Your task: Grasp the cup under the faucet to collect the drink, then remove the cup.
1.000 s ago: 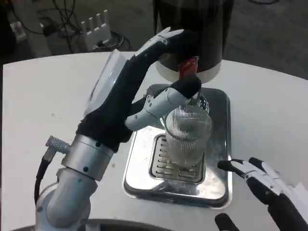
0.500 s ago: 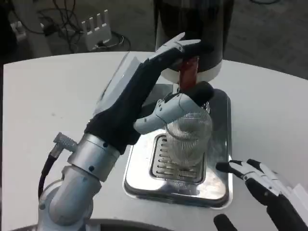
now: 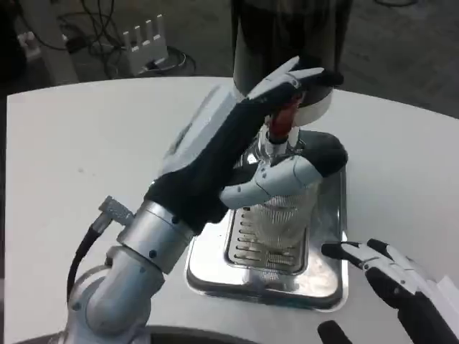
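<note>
A clear ribbed cup [image 3: 275, 217] stands upright on the steel drip tray [image 3: 330, 276], below the red faucet lever [image 3: 284, 119] of the dark dispenser [image 3: 287, 29]. My left hand [image 3: 229, 150] reaches in from the left, over the cup. Its fingers are stretched out, with the fingertips [image 3: 310, 74] at the dispenser's base just past the red lever. The thumb [image 3: 301, 168] lies across the front of the cup's top and hides the rim. Nothing is gripped. My right hand [image 3: 401, 283] waits at the lower right beside the tray, fingers spread and holding nothing.
The white round table [image 3: 79, 143] has bare surface left and right of the tray. Cables and a white rack [image 3: 143, 39] lie on the floor beyond the far edge. The dispenser stands tall right behind the tray.
My left hand has moved right and forward. Its fingertips went from above the red lever to the dispenser's right side, and the thumb slid across the cup's top. The right hand barely moved.
</note>
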Action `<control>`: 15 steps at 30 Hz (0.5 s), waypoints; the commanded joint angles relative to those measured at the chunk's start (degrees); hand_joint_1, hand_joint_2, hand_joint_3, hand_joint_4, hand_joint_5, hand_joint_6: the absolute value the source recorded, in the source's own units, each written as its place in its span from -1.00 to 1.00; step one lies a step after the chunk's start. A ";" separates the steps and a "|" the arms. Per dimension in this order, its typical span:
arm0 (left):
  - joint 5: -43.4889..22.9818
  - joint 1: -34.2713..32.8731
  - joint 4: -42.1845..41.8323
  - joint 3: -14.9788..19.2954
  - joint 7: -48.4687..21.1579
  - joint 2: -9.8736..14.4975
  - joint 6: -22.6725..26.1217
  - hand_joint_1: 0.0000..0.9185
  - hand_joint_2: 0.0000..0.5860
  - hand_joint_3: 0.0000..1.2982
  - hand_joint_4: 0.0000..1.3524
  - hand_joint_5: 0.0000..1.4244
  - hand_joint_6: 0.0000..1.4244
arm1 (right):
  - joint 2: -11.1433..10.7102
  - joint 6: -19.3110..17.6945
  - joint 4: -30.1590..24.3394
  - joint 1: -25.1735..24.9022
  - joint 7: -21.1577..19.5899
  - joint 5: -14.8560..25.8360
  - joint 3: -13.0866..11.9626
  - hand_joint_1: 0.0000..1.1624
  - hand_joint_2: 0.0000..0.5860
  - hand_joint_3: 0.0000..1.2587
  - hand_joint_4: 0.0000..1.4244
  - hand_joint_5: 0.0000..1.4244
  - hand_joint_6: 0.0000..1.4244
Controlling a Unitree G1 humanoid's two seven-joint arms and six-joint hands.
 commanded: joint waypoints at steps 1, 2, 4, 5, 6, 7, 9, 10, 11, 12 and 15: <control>3.72 0.41 -1.47 -1.85 -1.63 2.01 -0.71 -1.00 -0.83 -0.61 -0.92 -0.79 -0.81 | 0.28 -1.54 -0.96 1.09 -0.76 0.84 -0.42 -0.09 0.55 -0.69 -0.84 -0.96 -1.00; 5.03 0.40 -1.87 -2.18 -1.78 2.54 -0.69 -1.00 -0.84 -0.63 -0.94 -0.80 -0.82 | 0.29 -1.60 -0.96 1.17 -0.72 0.86 -0.39 -0.09 0.55 -0.69 -0.84 -0.96 -1.00; 6.60 0.39 -2.22 -2.64 -2.02 3.14 -0.71 -1.00 -0.82 -0.66 -0.96 -0.82 -0.85 | 0.32 -1.83 -0.96 1.24 -0.66 0.92 -0.43 -0.09 0.55 -0.69 -0.84 -0.96 -1.00; 7.16 0.42 -2.24 -2.85 -2.12 3.36 -0.75 -1.00 -0.82 -0.68 -0.97 -0.83 -0.85 | 0.33 -1.82 -0.96 1.28 -0.64 1.01 -0.50 -0.09 0.55 -0.69 -0.84 -0.96 -1.00; 7.64 0.50 -2.21 -2.99 -2.08 3.49 -0.83 -1.00 -0.82 -0.68 -0.98 -0.83 -0.85 | 0.36 -1.96 -0.96 1.37 -0.69 1.06 -0.61 -0.09 0.55 -0.69 -0.84 -0.96 -1.00; 8.08 0.62 -2.17 -3.08 -1.98 3.56 -0.94 -1.00 -0.82 -0.68 -0.98 -0.83 -0.85 | 0.39 -2.07 -0.96 1.44 -0.72 1.08 -0.69 -0.09 0.55 -0.69 -0.84 -0.96 -1.00; 8.64 0.86 -2.14 -3.19 -1.72 3.69 -1.13 -1.00 -0.82 -0.68 -0.98 -0.83 -0.85 | 0.47 -2.26 -0.96 1.68 -0.72 1.14 -0.79 -0.09 0.55 -0.69 -0.84 -0.96 -1.00; 8.98 1.01 -2.17 -3.28 -1.62 3.84 -1.23 -1.00 -0.82 -0.68 -0.98 -0.84 -0.85 | 0.51 -2.29 -0.96 1.77 -0.70 1.15 -0.81 -0.09 0.55 -0.69 -0.84 -0.96 -1.00; 9.33 1.16 -2.23 -3.34 -1.56 3.97 -1.34 -1.00 -0.82 -0.68 -0.98 -0.84 -0.85 | 0.56 -2.36 -0.96 1.85 -0.70 1.17 -0.77 -0.09 0.55 -0.69 -0.84 -0.96 -1.00; 9.68 1.29 -2.29 -3.42 -1.56 4.10 -1.40 -1.00 -0.82 -0.68 -0.98 -0.84 -0.86 | 0.61 -2.42 -0.96 1.87 -0.65 1.11 -0.68 -0.09 0.55 -0.69 -0.84 -0.96 -1.00; 10.61 1.57 -2.60 -3.64 -1.70 4.33 -1.02 -1.00 -0.81 -0.70 -0.99 -0.84 -0.87 | 0.84 -2.68 -0.96 1.87 -0.63 0.94 -0.37 -0.09 0.55 -0.69 -0.84 -0.96 -1.00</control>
